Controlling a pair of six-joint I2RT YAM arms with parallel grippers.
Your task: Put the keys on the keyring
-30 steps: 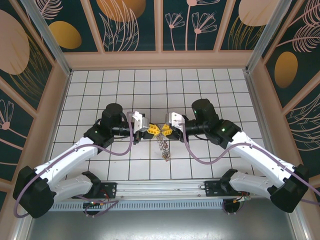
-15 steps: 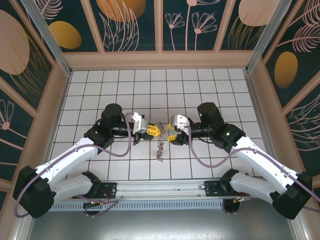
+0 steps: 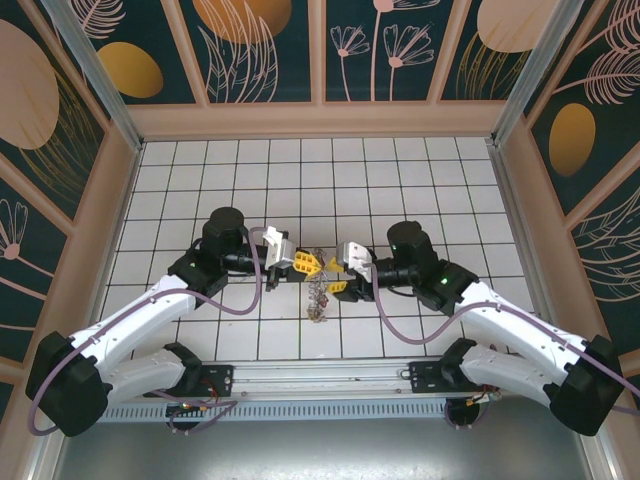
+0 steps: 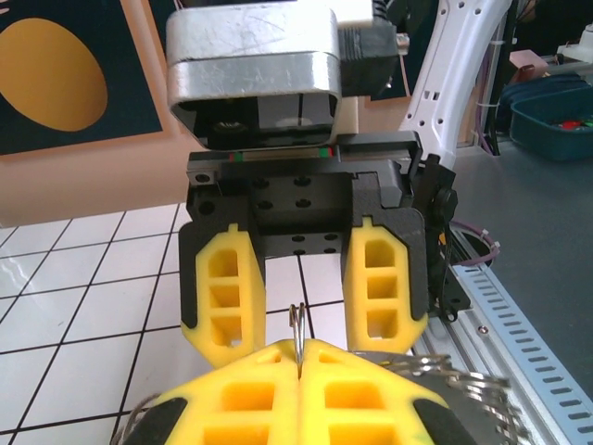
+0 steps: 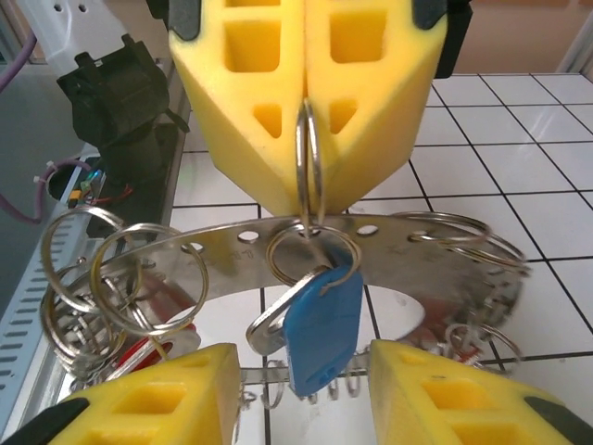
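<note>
The white tiled table (image 3: 200, 190) carries both arms, the left arm (image 3: 130, 325) and the right arm (image 3: 510, 320) bent inward so that their grippers face each other tip to tip above the middle tiles. The left gripper (image 5: 304, 190) has its yellow fingers (image 5: 246, 111) pressed tight together, pinching a small split ring (image 5: 309, 153) that stands upright in the seam between the fingertips. The right gripper (image 4: 306, 320) sits just opposite with its fingers (image 4: 225, 297) spread apart and part of the keyring between them. The keyring (image 5: 213, 250), a curved flat metal band pierced with holes, hangs directly below the left fingertips from the pinched ring, between the two grippers and above the right gripper's open fingers. A blue key (image 5: 324, 320) dangles from the band on a second ring, right under the left fingertips and in the gap of the right fingers. A bunch of loose split rings (image 5: 88, 278) crowds the band's end beyond the left-hand finger in the right wrist view, with a bit of red plastic (image 5: 153, 350) half hidden under them.
</note>
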